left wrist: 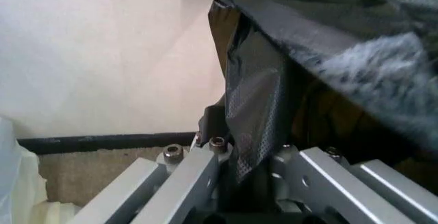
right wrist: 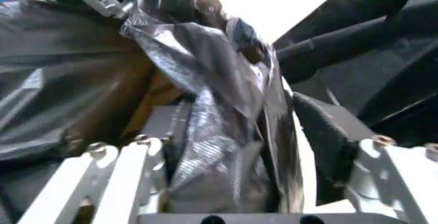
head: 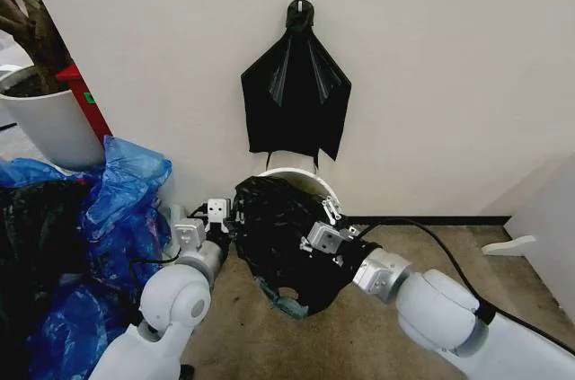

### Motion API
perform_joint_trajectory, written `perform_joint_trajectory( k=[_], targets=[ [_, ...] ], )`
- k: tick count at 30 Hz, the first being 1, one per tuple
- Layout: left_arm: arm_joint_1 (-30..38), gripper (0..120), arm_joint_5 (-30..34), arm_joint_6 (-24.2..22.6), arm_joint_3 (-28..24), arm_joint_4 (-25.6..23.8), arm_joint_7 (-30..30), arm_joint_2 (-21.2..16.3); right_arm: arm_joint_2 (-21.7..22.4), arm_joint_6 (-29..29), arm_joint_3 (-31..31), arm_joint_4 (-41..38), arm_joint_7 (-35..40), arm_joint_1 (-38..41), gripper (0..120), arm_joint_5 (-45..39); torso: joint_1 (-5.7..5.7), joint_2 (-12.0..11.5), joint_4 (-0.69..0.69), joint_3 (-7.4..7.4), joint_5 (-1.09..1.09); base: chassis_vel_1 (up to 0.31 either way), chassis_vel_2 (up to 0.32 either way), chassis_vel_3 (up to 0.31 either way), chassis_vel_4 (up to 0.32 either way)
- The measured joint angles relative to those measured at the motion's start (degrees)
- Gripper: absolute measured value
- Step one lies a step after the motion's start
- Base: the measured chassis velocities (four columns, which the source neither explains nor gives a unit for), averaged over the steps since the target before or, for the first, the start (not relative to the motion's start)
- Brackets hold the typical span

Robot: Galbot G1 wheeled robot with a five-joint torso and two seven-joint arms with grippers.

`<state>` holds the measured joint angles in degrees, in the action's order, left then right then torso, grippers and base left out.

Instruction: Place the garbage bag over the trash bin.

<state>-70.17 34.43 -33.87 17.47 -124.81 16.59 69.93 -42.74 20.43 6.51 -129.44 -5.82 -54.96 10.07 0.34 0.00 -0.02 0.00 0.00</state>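
Carpeted floor (head: 359, 326) by white wall (head: 431, 83): garbage bag (head: 283, 236) draped on trash bin (head: 301, 178), pinched by left gripper (head: 232, 223), right gripper (head: 314, 234) closing on it.

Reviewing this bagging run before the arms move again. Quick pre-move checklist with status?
1. Left tool has film: ok, a fold of the garbage bag runs between its fingers in the left wrist view.
2. Right tool has film: not yet, bunched film sits between its open fingers.
3. Bag over the trash bin: not ok, only the near side is draped; the far white rim is bare.
4. Bag mouth open: cannot tell.
5. Other black bag on the wall hook apart from the tools: ok.
6. Blue bags beside the left arm: cannot tell if touching.
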Motion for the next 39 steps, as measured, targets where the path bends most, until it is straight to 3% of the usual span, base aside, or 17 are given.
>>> perform_joint_trajectory(
  k=[4, 6, 8, 13, 29, 39],
  targets=[
    [-0.4, 1, -1.3, -0.4, 0.2, 0.4, -1.6, -0.1, 0.3, -0.9, -0.1, -0.5, 0.0, 0.0, 35, -0.2, 0.00, 0.0, 0.00, 0.00, 0.00, 0.000, 0.000, 0.000, 0.000],
    [-0.9, 1, -4.8, 0.1, 0.3, 1.2, -5.6, -0.4, 0.5, -0.9, -0.3, -0.6, 1.0, 0.0, 27, -2.0, 0.00, 0.0, 0.00, 0.00, 0.00, 0.000, 0.000, 0.000, 0.000],
    [-1.0, 1, -5.1, 0.2, 0.3, 1.3, -6.0, -0.4, 0.5, -0.9, -0.3, -0.6, 1.1, 0.0, 26, -2.1, 0.00, 0.0, 0.00, 0.00, 0.00, 0.000, 0.000, 0.000, 0.000],
    [-2.3, 1, -12.3, 6.6, 1.5, 3.1, -15.4, -1.3, 1.7, -0.4, -1.5, 1.8, 4.6, 0.9, 0, -9.4, 0.00, 0.0, 0.00, 0.00, 0.00, 0.000, 0.000, 0.000, 0.000],
    [-6.0, 1, -21.8, 19.7, 6.6, 5.5, -32.4, -2.4, 5.3, 1.0, -3.7, 4.1, 9.2, 4.3, 0, -29.6, 0.00, 0.0, 0.00, 0.00, 0.00, 0.000, 0.000, 0.000, 0.000],
    [-6.4, 1, -20.0, 24.5, 7.8, 5.7, -38.2, -2.0, 7.5, 0.8, -5.0, 9.4, 5.8, 5.1, 0, -32.3, 0.00, 0.0, 0.00, 0.00, 0.00, 0.000, 0.000, 0.000, 0.000]
  ],
)
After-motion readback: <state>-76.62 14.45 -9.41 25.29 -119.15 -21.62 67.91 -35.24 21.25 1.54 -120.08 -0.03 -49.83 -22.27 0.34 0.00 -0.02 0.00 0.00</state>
